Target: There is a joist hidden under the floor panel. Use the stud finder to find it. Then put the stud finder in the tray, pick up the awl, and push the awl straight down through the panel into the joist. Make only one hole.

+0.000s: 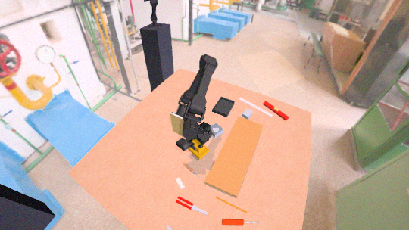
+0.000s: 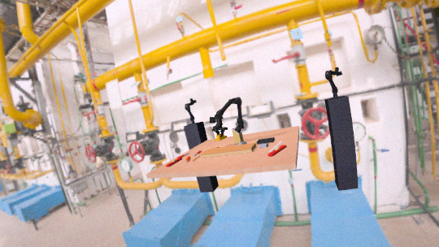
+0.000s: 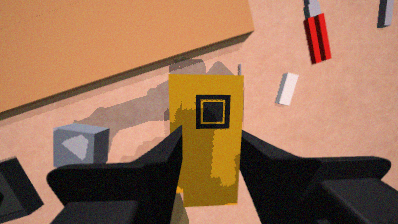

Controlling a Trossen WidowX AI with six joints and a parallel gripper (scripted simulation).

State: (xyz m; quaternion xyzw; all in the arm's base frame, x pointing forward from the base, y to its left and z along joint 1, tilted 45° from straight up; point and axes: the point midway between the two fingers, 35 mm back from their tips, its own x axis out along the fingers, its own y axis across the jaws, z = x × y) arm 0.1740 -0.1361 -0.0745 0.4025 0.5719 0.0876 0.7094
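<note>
In the wrist view the claw [image 3: 210,150] was closed about halfway onto the yellow stud finder [image 3: 207,145], one dark finger pressed against each long side, so the tool was gripped. The stud finder filled the middle of that frame, its black square window toward the top, its far end pointing at the floor panel [image 3: 115,45] that crossed the upper left. From the top view the same tool showed as a yellow block [image 1: 199,148] under the arm, centre of the frame, just beside the panel's long left edge [image 1: 235,155] and not yet over it.

The step in hand, as I judged it, was carrying the finder onto the panel to search for the joist. To do that well the tool should be lifted only a little, kept flat and level, and swept slowly across the panel's short dimension so that a reading can be tied to one place. The grip sat low on the body, so a tilt could let the tool pivot between the fingers; a steady wrist matters.

The awl [image 1: 189,168] appeared to lie just below the finder in the top view, partly in shadow. The dark tray [image 1: 223,106] sat above centre on the worktop [image 1: 132,170], well apart from the panel's lower end.
</note>
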